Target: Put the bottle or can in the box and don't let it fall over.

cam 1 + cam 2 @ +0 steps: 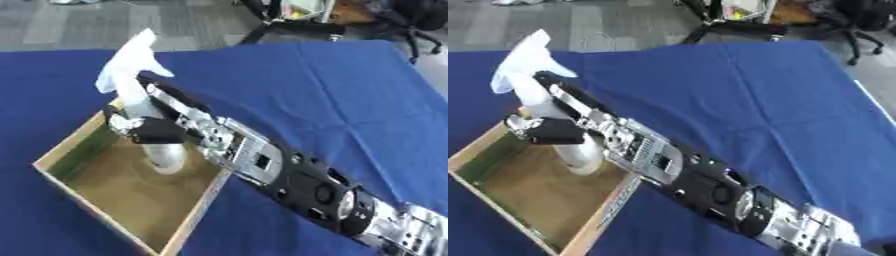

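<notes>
A white spray bottle (140, 95) with a trigger head stands tilted inside the shallow wooden box (66, 150) on the blue cloth. Its rounded base (164, 159) touches the brown floor of the box near the right wall. My right hand (149, 131) reaches in from the lower right, fingers and thumb curled round the bottle's body just below the trigger head. The bottle's head leans up and away over the box's far corner. My left hand shows in neither view.
The blue cloth (324, 95) covers the table around the box, wrinkled at the right. My right forearm (289, 175) crosses the box's right wall. Chair legs and a black office chair (420, 20) stand on the grey floor beyond the table's far edge.
</notes>
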Motion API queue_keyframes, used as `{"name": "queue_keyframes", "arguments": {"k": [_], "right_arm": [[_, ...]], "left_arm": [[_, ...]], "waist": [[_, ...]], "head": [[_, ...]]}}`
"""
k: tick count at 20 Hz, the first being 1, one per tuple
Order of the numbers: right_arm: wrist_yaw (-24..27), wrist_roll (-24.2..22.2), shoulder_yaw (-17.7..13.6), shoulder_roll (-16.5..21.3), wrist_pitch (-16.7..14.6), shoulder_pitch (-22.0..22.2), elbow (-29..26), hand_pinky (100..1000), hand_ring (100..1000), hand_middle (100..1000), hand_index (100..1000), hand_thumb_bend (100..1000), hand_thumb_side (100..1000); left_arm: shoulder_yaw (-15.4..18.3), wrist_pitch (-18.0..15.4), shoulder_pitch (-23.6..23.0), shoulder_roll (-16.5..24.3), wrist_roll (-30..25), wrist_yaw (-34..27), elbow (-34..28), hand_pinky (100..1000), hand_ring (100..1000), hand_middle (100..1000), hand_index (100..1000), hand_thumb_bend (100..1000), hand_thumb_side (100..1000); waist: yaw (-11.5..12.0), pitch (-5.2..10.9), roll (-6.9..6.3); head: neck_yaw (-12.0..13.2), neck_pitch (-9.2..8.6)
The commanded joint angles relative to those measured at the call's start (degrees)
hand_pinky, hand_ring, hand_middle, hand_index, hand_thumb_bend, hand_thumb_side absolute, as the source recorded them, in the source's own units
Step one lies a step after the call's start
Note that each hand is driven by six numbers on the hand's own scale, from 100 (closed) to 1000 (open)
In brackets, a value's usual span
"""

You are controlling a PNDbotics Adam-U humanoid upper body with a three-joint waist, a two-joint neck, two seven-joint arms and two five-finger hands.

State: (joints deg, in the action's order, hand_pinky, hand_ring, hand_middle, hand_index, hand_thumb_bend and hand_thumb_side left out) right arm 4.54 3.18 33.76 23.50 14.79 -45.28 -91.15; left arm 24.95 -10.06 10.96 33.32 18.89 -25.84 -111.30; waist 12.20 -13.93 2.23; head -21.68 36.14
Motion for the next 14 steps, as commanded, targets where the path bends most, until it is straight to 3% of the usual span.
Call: {"name": "queue_keyframes", "arguments": {"k": [1, 8, 14], "right_arm": [[1.0, -1.7, -0.5, 2.6, 3.2, -0.9, -3.7, 994, 1000, 1000, 921, 100, 669], [3.3, -4.5, -1.8, 5.1, 9.2, -0.3, -10.0, 1000, 1000, 1000, 986, 100, 866], [3.5, -6.3, -1.5, 5.9, 10.8, 1.1, -11.3, 1000, 1000, 1000, 1000, 100, 1000]], "left_arm": [[0.8, -0.1, -0.1, 2.8, 0.4, 0.3, -1.0, 939, 1000, 1000, 719, 485, 548], [1.0, -0.2, -0.8, 3.0, 0.6, 0.5, -1.0, 939, 1000, 1000, 719, 486, 547], [1.0, -0.3, -1.0, 3.0, 0.7, 0.7, -1.0, 940, 1000, 1000, 719, 486, 547]], "waist": [[-0.2, 1.48, -0.41], [-1.1, 1.95, -0.54], [-1.6, 2.02, -0.57]], "head": [[0.3, 0.00], [0.4, -0.01], [0.2, 0.14]]}}
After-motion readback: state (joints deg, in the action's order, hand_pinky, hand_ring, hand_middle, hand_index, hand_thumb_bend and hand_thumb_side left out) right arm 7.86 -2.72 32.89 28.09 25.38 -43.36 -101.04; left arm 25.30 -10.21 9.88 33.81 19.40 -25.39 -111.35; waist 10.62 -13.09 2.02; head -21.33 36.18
